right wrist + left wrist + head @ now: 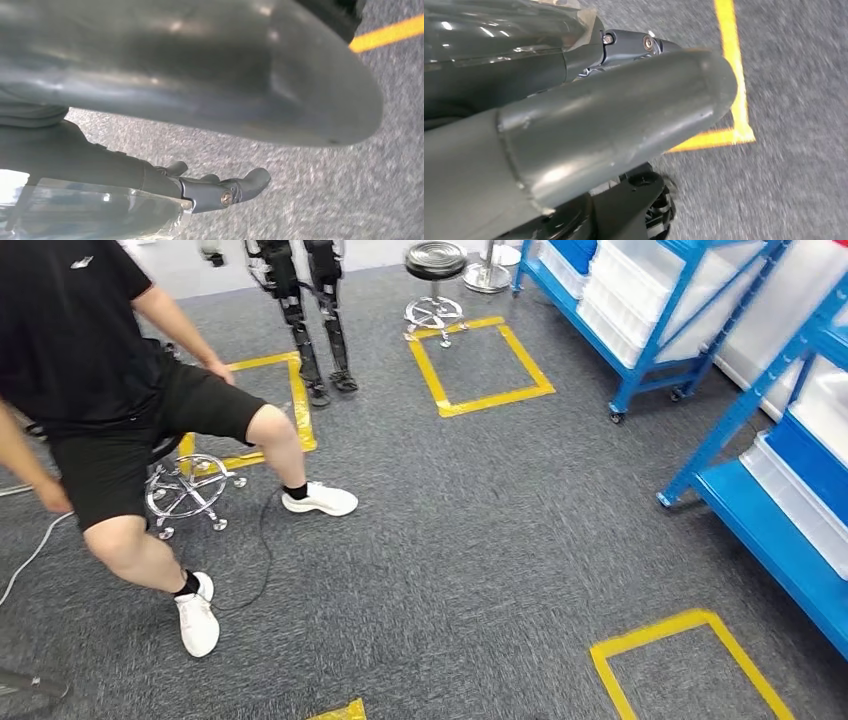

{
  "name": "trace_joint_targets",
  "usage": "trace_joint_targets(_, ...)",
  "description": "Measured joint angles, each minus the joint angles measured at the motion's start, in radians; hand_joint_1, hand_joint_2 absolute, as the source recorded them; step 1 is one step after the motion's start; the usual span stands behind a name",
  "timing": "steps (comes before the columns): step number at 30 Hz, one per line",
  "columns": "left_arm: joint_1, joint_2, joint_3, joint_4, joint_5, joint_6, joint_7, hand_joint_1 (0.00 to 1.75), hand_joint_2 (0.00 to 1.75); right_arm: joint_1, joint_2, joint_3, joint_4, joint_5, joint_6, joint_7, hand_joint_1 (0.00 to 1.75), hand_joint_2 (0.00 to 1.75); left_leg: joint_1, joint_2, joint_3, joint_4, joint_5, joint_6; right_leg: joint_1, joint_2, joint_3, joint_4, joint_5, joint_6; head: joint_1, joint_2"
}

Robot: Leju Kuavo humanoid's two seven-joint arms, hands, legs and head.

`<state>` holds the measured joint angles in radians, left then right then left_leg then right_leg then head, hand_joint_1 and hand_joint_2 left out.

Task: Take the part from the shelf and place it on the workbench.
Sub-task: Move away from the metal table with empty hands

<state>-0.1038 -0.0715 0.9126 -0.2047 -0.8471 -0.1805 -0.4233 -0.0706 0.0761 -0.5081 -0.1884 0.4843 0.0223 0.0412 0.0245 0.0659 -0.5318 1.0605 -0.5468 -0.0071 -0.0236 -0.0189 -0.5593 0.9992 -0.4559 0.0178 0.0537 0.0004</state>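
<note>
Up close the left hand [589, 120] is mostly a fat, glossy grey thumb with scuffs, plus darker fingers [634, 42] with small silver screws. Right hand [200, 75] is the same deal: smooth grey thumb, dark fingers [235, 187], one brass-looking screw.

I see a person [110, 410] seated on a chrome-based stool [190, 488]. Beyond that stool stands a second stool [435, 280] beside a yellow tape square [480, 365].

A seated person [110, 410] is left, shelves [770, 470] right, a stool [436, 280] behind.
</note>
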Motion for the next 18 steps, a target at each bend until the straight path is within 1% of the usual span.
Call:
trace_joint_targets(1, 0.001, 0.0, 0.0, 0.0, 0.0, -0.001, 0.0, 0.0, 0.0, -0.001, 0.0, 0.0, 0.0, 0.0, 0.0, 0.0, 0.0, 0.0, 0.002, -0.031, -0.025, 0.058, -0.034, -0.001, 0.0, 0.011, 0.0, 0.0, 0.002, -0.006, -0.001, 0.0)
trace_joint_targets(2, 0.002, 0.0, 0.0, 0.0, 0.0, -0.001, 0.0, 0.0, 0.0, -0.001, 0.0, 0.0, 0.0, 0.0, -0.001, 0.0, 0.0, 0.0, 0.002, -0.051, -0.058, 0.127, -0.068, 0.0, 0.004, 0.023, -0.001, 0.0, 0.004, -0.011, -0.002, 0.0)
trace_joint_targets(3, 0.004, 0.0, 0.0, 0.001, 0.0, -0.002, 0.001, 0.0, 0.0, -0.002, 0.001, 0.0, 0.0, 0.0, -0.001, 0.0, 0.0, 0.0, 0.002, -0.061, -0.091, 0.192, -0.092, 0.002, 0.008, 0.037, -0.001, 0.001, 0.004, -0.013, -0.002, 0.0)
trace_joint_targets(4, 0.006, 0.0, 0.0, 0.001, 0.0, -0.002, 0.001, 0.0, 0.0, -0.001, 0.001, 0.0, 0.0, 0.0, 0.0, 0.0, 0.0, 0.0, 0.002, -0.066, -0.114, 0.229, -0.097, 0.003, 0.012, 0.051, -0.001, 0.001, 0.005, -0.014, -0.002, 0.0)
trace_joint_targets(5, 0.006, 0.0, 0.0, 0.001, 0.0, -0.003, 0.002, 0.0, 0.0, 0.0, 0.001, 0.0, 0.0, 0.0, 0.0, 0.0, 0.0, 0.0, 0.002, -0.068, -0.119, 0.228, -0.08, 0.006, 0.014, 0.065, 0.0, 0.002, 0.005, -0.014, -0.002, 0.0)
trace_joint_targets(6, 0.007, 0.0, -0.001, 0.001, 0.0, -0.005, 0.002, 0.0, 0.0, 0.002, 0.001, 0.0, 0.0, 0.001, 0.0, 0.0, 0.0, 0.0, 0.002, -0.072, -0.106, 0.189, -0.046, 0.01, 0.016, 0.079, 0.001, 0.003, 0.005, -0.014, -0.002, 0.0)
trace_joint_targets(7, 0.007, 0.0, -0.001, 0.001, 0.0, -0.006, 0.002, 0.0, 0.0, 0.002, 0.001, 0.0, 0.0, 0.001, 0.0, 0.0, 0.0, 0.0, 0.002, -0.086, -0.078, 0.122, -0.005, 0.014, 0.016, 0.092, 0.001, 0.004, 0.004, -0.014, -0.002, 0.0)
trace_joint_targets(8, 0.006, 0.001, -0.001, 0.001, -0.001, -0.008, 0.001, 0.0, 0.0, 0.002, 0.002, 0.0, 0.0, 0.002, 0.0, 0.0, 0.0, 0.0, 0.002, -0.109, -0.05, 0.056, 0.026, 0.018, 0.018, 0.104, 0.001, 0.006, 0.004, -0.013, -0.002, 0.0)
trace_joint_targets(9, 0.006, 0.001, -0.001, 0.001, -0.001, -0.008, 0.0, 0.0, 0.0, 0.002, 0.002, -0.001, 0.0, 0.002, 0.001, 0.0, 0.0, 0.0, 0.001, -0.126, -0.03, 0.005, 0.046, 0.02, 0.019, 0.115, -0.002, 0.009, 0.004, -0.011, -0.001, 0.0)
trace_joint_targets(10, 0.006, 0.002, -0.001, 0.001, -0.002, -0.008, -0.001, 0.0, 0.0, 0.002, 0.002, -0.001, 0.0, 0.002, 0.001, 0.0, 0.0, 0.0, -0.001, -0.139, -0.018, -0.023, 0.054, 0.022, 0.02, 0.124, -0.006, 0.01, 0.005, -0.008, -0.001, 0.0)
trace_joint_targets(11, 0.006, 0.002, -0.001, 0.001, -0.003, -0.007, -0.002, 0.0, 0.0, 0.003, 0.002, -0.001, 0.0, 0.002, 0.001, 0.0, 0.0, 0.0, -0.005, -0.139, -0.017, -0.03, 0.052, 0.024, 0.02, 0.132, -0.011, 0.009, 0.007, -0.002, -0.001, 0.0)
trace_joint_targets(12, 0.006, 0.002, -0.001, 0.0, -0.003, -0.005, -0.003, 0.0, 0.0, 0.006, 0.002, -0.001, 0.0, 0.002, 0.001, 0.0, 0.0, 0.0, -0.008, -0.127, -0.016, -0.034, 0.056, 0.029, 0.018, 0.141, -0.018, 0.007, 0.01, 0.005, -0.001, 0.0)
trace_joint_targets(13, 0.005, 0.001, -0.001, 0.0, -0.003, -0.003, -0.004, 0.0, 0.0, 0.009, 0.002, -0.002, 0.0, 0.002, 0.0, 0.0, 0.0, 0.0, -0.009, -0.116, -0.015, -0.04, 0.062, 0.036, 0.017, 0.138, -0.023, 0.01, 0.011, 0.01, -0.001, 0.0)
trace_joint_targets(14, 0.004, 0.0, -0.001, 0.0, -0.003, 0.0, -0.004, 0.0, 0.0, 0.011, 0.001, -0.002, 0.0, 0.002, 0.0, 0.0, 0.0, 0.0, -0.009, -0.104, -0.013, -0.048, 0.068, 0.044, 0.017, 0.12, -0.033, 0.023, 0.004, 0.012, -0.001, 0.0)
trace_joint_targets(15, 0.005, 0.0, -0.001, 0.0, -0.003, 0.001, -0.004, 0.0, 0.0, 0.012, 0.001, -0.003, 0.0, 0.002, 0.0, 0.0, 0.0, 0.0, -0.008, -0.09, -0.011, -0.056, 0.073, 0.051, 0.019, 0.095, -0.052, 0.057, -0.014, 0.011, 0.001, 0.0)
trace_joint_targets(16, 0.005, 0.0, -0.001, 0.0, -0.004, 0.001, -0.004, 0.0, 0.0, 0.011, 0.001, -0.003, 0.0, 0.002, -0.001, 0.0, 0.0, 0.0, -0.008, -0.076, -0.011, -0.06, 0.077, 0.056, 0.018, 0.065, -0.078, 0.11, -0.041, 0.008, 0.002, 0.0)
trace_joint_targets(17, 0.007, 0.001, -0.001, 0.0, -0.005, 0.002, -0.004, 0.0, 0.0, 0.01, 0.001, -0.003, 0.0, 0.002, -0.001, 0.0, 0.0, 0.0, -0.009, -0.062, -0.012, -0.062, 0.077, 0.058, 0.017, 0.045, -0.113, 0.176, -0.073, 0.005, 0.004, 0.0)
trace_joint_targets(18, 0.008, 0.002, -0.001, 0.0, -0.007, 0.002, -0.004, 0.0, 0.0, 0.01, 0.001, -0.004, 0.0, 0.002, -0.001, 0.0, 0.0, 0.0, -0.01, -0.046, -0.013, -0.062, 0.077, 0.059, 0.014, 0.036, -0.147, 0.244, -0.1, 0.006, 0.005, 0.0)
